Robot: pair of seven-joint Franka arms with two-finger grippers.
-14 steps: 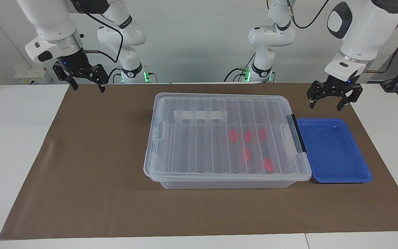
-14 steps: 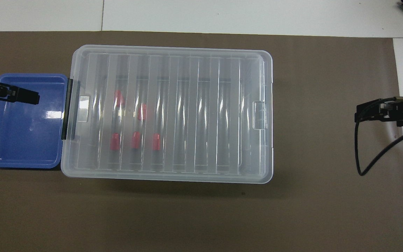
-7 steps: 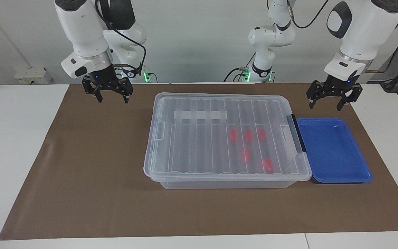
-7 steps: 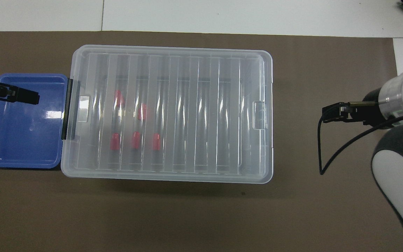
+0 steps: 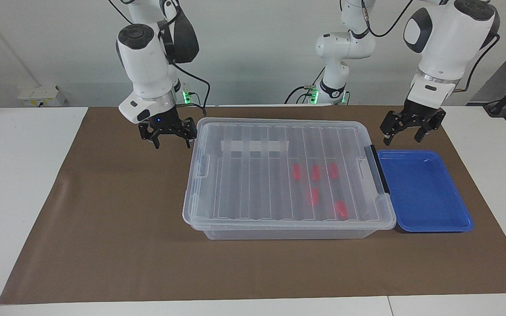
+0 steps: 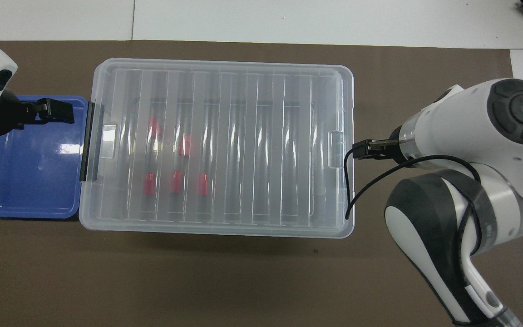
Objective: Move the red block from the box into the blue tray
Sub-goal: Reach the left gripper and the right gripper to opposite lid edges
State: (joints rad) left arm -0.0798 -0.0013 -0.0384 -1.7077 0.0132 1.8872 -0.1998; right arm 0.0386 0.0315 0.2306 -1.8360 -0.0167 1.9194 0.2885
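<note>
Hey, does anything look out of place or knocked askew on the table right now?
Nothing stands out. The box sits square with its lid on, five red blocks inside, blue tray empty beside it.

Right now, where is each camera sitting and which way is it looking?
Facing view: high across the table, looking at both arms; open right gripper beside the box, open left gripper above the blue tray.
Overhead view: above the robots' end, looking steeply down; both forearms enter.
Shared: box, tray, red blocks, mirrored.
</note>
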